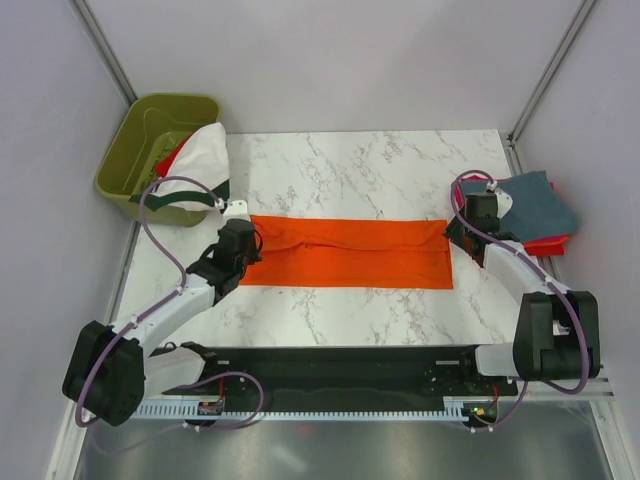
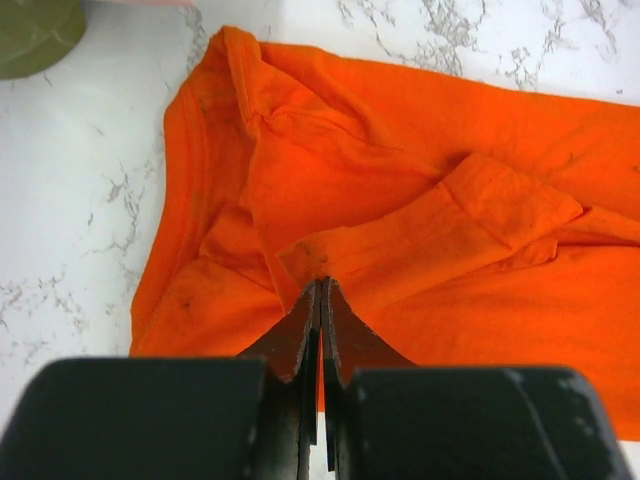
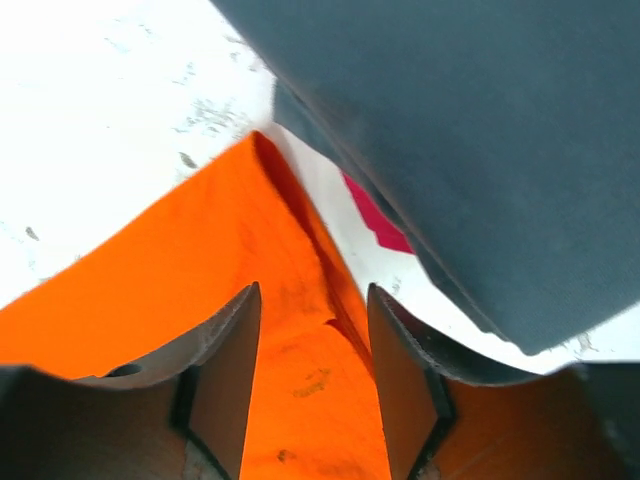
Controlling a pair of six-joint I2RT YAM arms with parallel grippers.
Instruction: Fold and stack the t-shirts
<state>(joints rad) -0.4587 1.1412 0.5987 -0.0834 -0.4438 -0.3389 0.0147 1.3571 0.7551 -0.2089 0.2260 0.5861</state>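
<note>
One olive bin point(image 1: 128, 150) sits at the far-left corner of the counter point(image 1: 350, 165). A white t-shirt with dark green trim point(image 1: 200, 165) spills over its near rim, and a bit of red cloth point(image 1: 172, 155) shows inside. I cannot tell what else it holds.

Just right of the bin, the left arm point(image 1: 170, 300) reaches the left end of the orange t-shirt point(image 1: 345, 252). Its jaws are clenched. In the wrist view the cloth lies below their tips, so I judge nothing is pinched there.

The orange t-shirt lies flat mid-counter as a long narrow band. Its long axis runs left to right, from one arm to the other, so each arm has its own end.

At the right end the right arm point(image 1: 520, 270) hangs over the corner. Its jaws are released and stand apart, astride a ridge of orange cloth without gripping it.

Just beyond, at the right edge, is the stack: a slate blue-grey t-shirt point(image 1: 540, 198) on top, with a red t-shirt point(image 1: 545, 245) peeking out under it. The right arm is much nearer this pile. Any further fold would likely bring one end over toward the other along that axis.
</note>
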